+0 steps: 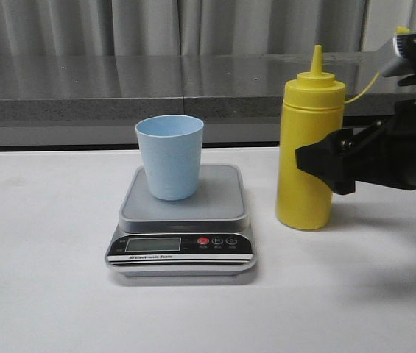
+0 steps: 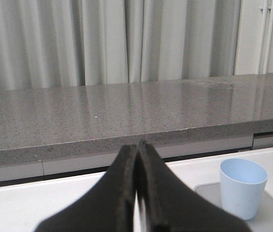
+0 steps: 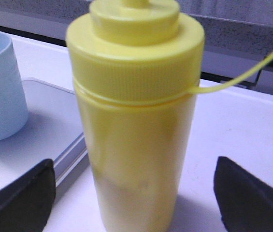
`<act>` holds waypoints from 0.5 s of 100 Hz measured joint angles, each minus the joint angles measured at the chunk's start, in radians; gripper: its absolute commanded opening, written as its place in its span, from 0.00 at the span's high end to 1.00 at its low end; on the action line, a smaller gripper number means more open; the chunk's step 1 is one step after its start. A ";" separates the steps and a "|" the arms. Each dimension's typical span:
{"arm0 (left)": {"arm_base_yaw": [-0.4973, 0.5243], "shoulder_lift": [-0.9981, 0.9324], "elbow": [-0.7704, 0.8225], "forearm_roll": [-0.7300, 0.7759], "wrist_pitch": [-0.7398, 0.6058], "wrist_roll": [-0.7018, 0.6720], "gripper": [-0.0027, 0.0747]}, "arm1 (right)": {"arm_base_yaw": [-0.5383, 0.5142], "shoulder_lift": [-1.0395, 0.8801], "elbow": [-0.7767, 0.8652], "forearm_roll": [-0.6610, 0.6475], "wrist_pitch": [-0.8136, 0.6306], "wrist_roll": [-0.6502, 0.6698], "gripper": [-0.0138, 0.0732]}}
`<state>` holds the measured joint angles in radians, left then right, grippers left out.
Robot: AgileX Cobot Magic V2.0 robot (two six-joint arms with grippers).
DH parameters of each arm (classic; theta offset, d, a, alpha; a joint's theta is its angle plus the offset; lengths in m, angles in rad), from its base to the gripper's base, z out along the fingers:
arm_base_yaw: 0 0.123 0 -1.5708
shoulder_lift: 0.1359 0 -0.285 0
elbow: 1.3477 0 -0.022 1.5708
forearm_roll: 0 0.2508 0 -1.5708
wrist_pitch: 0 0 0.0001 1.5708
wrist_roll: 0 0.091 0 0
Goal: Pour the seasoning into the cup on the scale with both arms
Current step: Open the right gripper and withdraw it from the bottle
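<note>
The pale blue cup (image 1: 169, 157) stands upright on the digital kitchen scale (image 1: 182, 224); the yellow squeeze bottle (image 1: 309, 151) stands on the white table (image 1: 38, 257) just beside it. The right wrist view alone shows the right gripper (image 3: 136, 193) spread wide either side of the bottle. The left wrist view alone shows the left gripper (image 2: 137, 183), fingers pressed together, empty.

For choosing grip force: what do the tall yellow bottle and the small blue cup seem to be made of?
Tall yellow squeeze bottle: probably soft opaque plastic, with a ribbed screw cap and slight sheen. Small pale blue cup: likely rigid matte plastic, with a thin, even wall.
</note>
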<state>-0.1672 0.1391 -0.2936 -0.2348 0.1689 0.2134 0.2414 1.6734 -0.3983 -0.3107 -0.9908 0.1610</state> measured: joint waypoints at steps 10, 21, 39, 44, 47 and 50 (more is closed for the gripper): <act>0.000 0.000 0.000 0.000 0.000 0.000 0.99 | 0.000 -0.059 0.040 0.015 0.002 0.000 0.09; 0.000 0.000 0.000 0.000 0.000 0.000 0.99 | 0.000 -0.140 0.073 0.033 0.044 0.000 0.09; 0.000 0.000 0.000 0.000 0.000 0.000 0.99 | 0.000 -0.324 0.085 0.066 0.220 0.000 0.09; 0.000 0.000 0.000 0.000 0.000 0.000 0.99 | 0.000 -0.380 0.088 0.077 0.286 0.000 0.09; 0.000 0.000 0.000 0.000 0.000 0.000 0.99 | 0.000 -0.421 0.088 0.087 0.319 0.000 0.09; 0.000 0.000 0.000 0.000 0.000 0.000 0.99 | 0.000 -0.454 0.088 0.094 0.352 0.000 0.09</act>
<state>-0.1672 0.1391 -0.2936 -0.2348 0.1689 0.2134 0.2414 1.2195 -0.3107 -0.2168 -0.6392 0.1610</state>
